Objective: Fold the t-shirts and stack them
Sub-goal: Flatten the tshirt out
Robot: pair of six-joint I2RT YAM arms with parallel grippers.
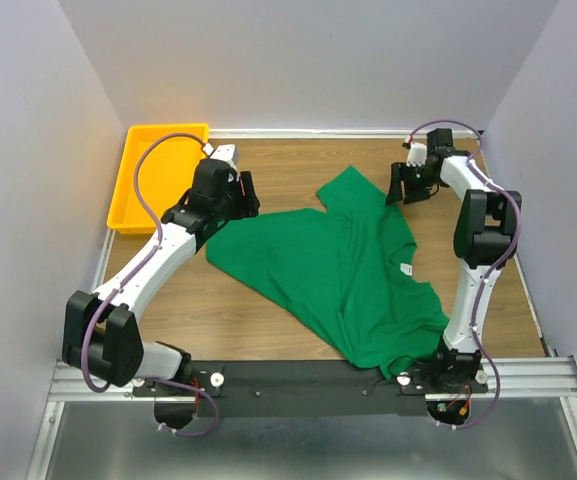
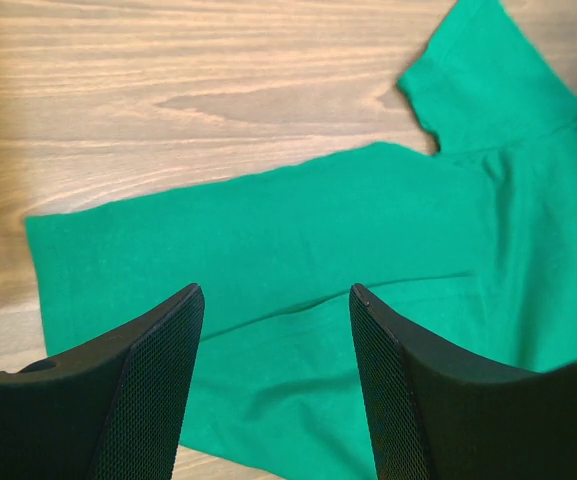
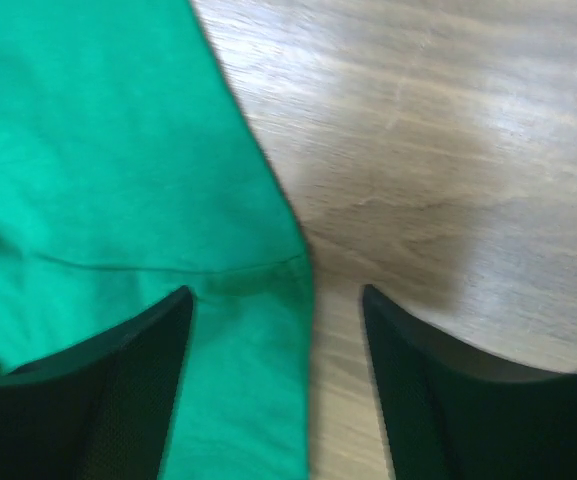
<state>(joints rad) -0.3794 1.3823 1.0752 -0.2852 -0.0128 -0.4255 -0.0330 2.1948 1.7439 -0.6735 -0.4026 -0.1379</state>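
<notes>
Outstretched left arm (image 1: pixel 158 255), right arm (image 1: pixel 480 235), jaws apart

Link shells in white, joint housings in black on left arm (image 1: pixel 153 260) and right arm (image 1: pixel 480 250). A mauve cable (image 1: pixel 140 190) is looped outside each arm. Left gripper (image 1: pixel 248 195) and right gripper (image 1: pixel 400 185) are finished in black. Fingers (image 2: pixel 138 400) are curved and tapered, with pads textured in fine mesh. Bases are bolted to a black crossbar (image 1: pixel 308 385) on an aluminium rail (image 1: pixel 538 375).
</notes>
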